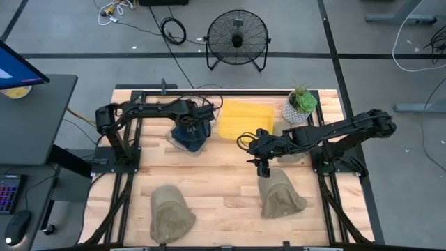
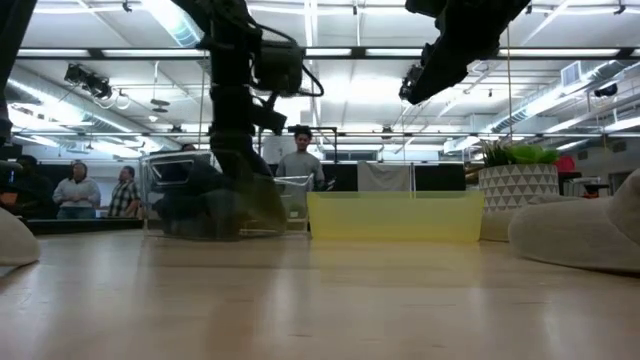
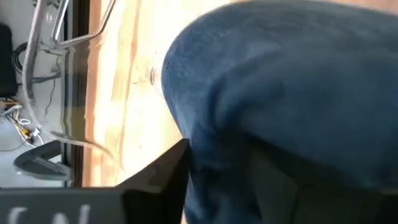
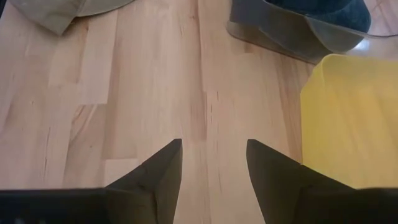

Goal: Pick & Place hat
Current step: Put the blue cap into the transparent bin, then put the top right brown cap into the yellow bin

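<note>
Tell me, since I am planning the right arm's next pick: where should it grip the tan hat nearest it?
Probably the tan hat's narrower end under the right tool, coming straight down: the hat lies flat and slumped, so a pinched fold of that soft fabric seems easiest.

- The pale wooden worktop [image 1: 223,188] carries everything, with a black floor fan [image 1: 237,38] on the floor behind its far edge.
- A clear plastic bin [image 1: 182,137] sits at the far left, with a dark blue cloth hat [image 1: 189,132] in it.
- A yellow rectangular plastic bin [image 1: 245,120] stands just right of the clear one.
- A small green plant in a patterned white pot [image 1: 300,106] stands right of the yellow bin, at the far right corner.
- One tan cloth hat [image 1: 171,213] lies at the near left.
- Another tan hat [image 1: 281,197] lies at the near right, well apart from the first.
- The left gripper [image 1: 197,130] is down in the clear bin, at the blue hat.
- The right gripper [image 1: 263,167] hangs above the worktop, between the yellow bin and the near-right hat.
</note>
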{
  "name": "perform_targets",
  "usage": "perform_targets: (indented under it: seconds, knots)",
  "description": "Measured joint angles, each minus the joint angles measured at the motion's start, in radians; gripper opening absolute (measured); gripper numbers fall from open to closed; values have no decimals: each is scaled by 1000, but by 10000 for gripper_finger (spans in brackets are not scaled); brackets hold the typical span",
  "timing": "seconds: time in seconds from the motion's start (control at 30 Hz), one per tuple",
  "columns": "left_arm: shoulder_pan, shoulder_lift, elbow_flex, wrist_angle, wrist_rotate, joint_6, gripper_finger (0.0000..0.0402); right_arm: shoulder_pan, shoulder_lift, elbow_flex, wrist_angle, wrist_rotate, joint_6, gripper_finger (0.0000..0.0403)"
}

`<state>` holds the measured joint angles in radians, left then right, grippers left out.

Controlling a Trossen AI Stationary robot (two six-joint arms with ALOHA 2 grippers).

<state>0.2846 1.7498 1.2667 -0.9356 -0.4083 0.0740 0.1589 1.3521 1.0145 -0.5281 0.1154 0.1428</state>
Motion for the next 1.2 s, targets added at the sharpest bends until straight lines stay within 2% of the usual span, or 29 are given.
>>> perform_targets:
  seconds: [0.3, 0.67, 0.83, 0.97, 1.1, 1.2]
  knots:
    - [-91, -133, 0, -89, -3, 17, 227, 0, -1, 0, -30, 0, 5, 185]
    - [-197, -340, 0, -94, -6, -63, 231, 0, -8, 6, -85, 0, 33, 185]
    - [-246, -422, 0, -90, 9, -183, 232, 0, -13, 104, -311, 0, 82, 185]
    - [-285, -437, 0, -90, 15, -254, 232, 0, -13, 178, -531, 5, 181, 185]
    - [-332, -434, 0, -96, 15, -282, 232, 0, -12, 193, -752, 133, 318, 185]
    - [-369, -427, 0, -96, 16, -301, 232, -2, -14, 174, -886, 214, 349, 185]
